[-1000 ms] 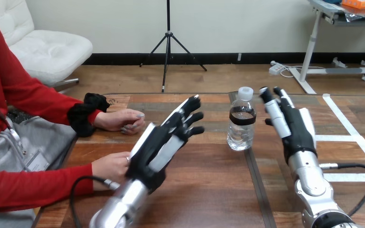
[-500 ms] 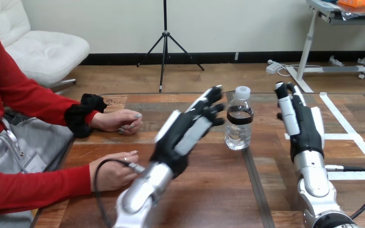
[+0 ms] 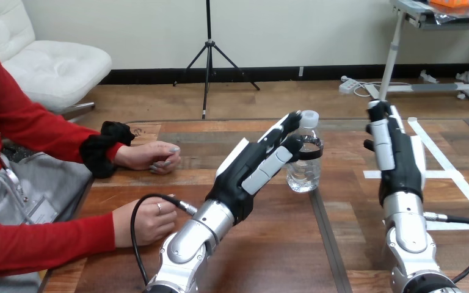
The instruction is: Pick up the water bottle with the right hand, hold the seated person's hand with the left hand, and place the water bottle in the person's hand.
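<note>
- the water bottle [image 3: 308, 171] stands upright on the table [image 3: 269, 244], its long axis vertical and its white cap [image 3: 309, 116] on top.
- it sits between my two hands: right at the fingertips of my left hand [image 3: 244, 177], and well to the inner side of my right hand [image 3: 400, 162].
- my left fingers [image 3: 284, 131] are straight and close together, slanting up and away from me. they hold nothing. their tips overlap the bottle's upper left side, and i cannot tell whether they touch it.
- my right fingers [image 3: 381, 143] are straight too, pointing up and away. nothing is in them, and a clear gap separates them from the bottle.
- the person's far hand [image 3: 149, 155] rests on the table with loosely curled fingers, well to the outer side of my left fingers.
- the person's near hand [image 3: 140, 223] lies on the table just beside my left forearm, behind the fingers, apart from them.
</note>
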